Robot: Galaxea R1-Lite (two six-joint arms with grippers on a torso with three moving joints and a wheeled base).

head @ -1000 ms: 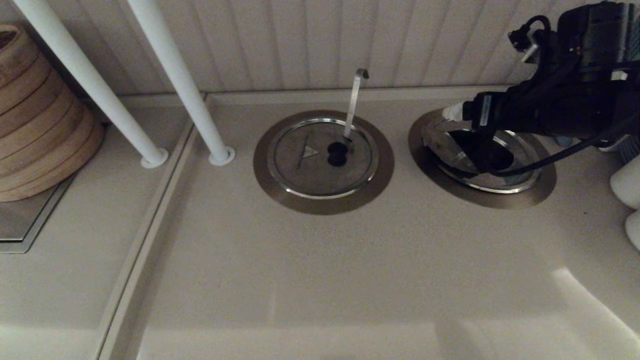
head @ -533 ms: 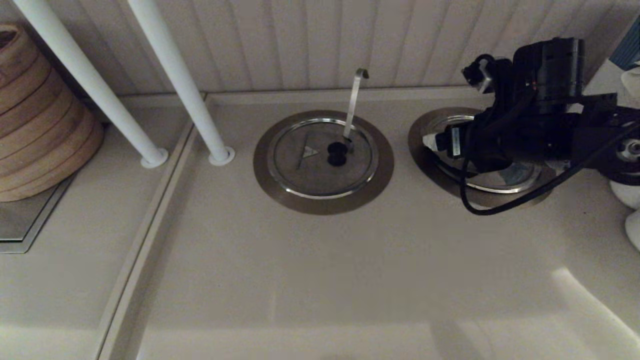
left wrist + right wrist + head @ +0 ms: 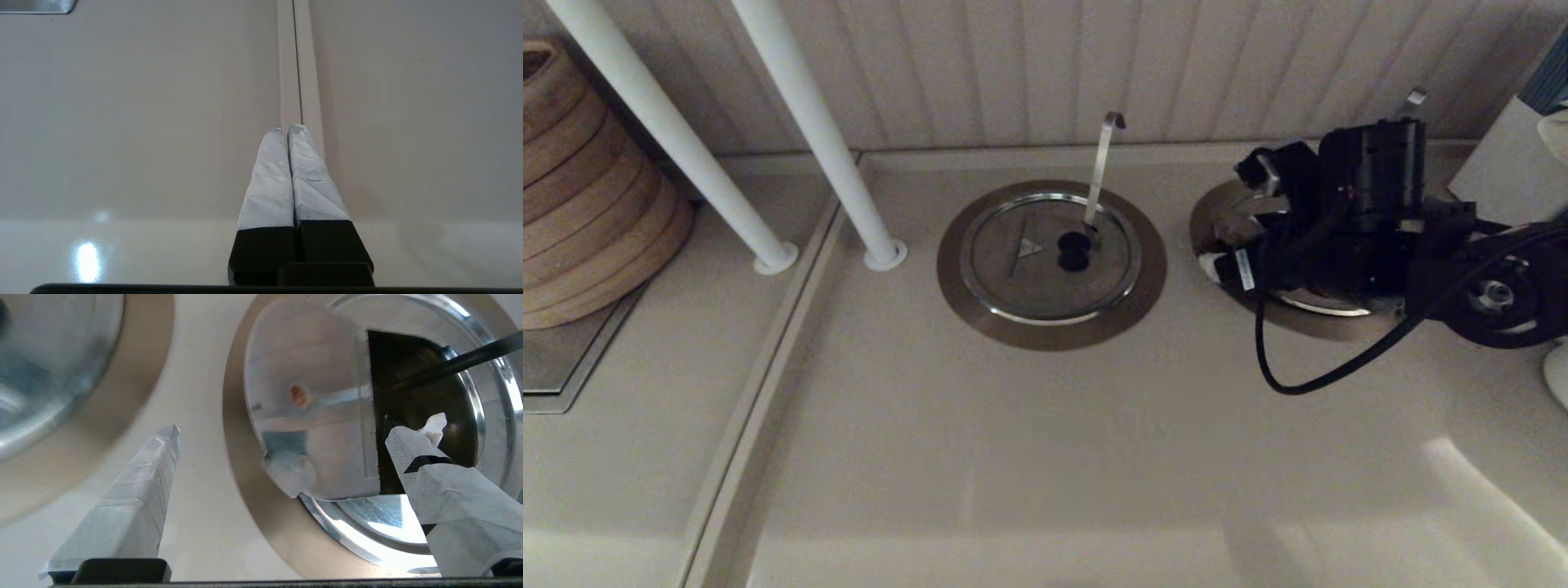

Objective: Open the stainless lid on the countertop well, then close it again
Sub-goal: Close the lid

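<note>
Two round wells sit in the surface (image 3: 1045, 457). Each has one lid. The middle lid (image 3: 1049, 257) lies flat and shut, with a ladle handle (image 3: 1101, 163) sticking up from it. The task's well (image 3: 245, 498) is on the robot's right, near the back wall. Its lid (image 3: 314, 404) is folded up, so half of the dark hole shows. One thin dark rod crosses that hole.

There are two grippers. The right gripper (image 3: 282, 433) hangs over the open well with its two fingers spread wide. It holds nothing. One finger is over the bare surface and the other is at the hole's edge. The left gripper (image 3: 289, 130) is squeezed closed and empty, over a seam in the surface.

Two white poles (image 3: 792, 122) stand at the back left, beside a stack of wooden rings (image 3: 580, 188).
</note>
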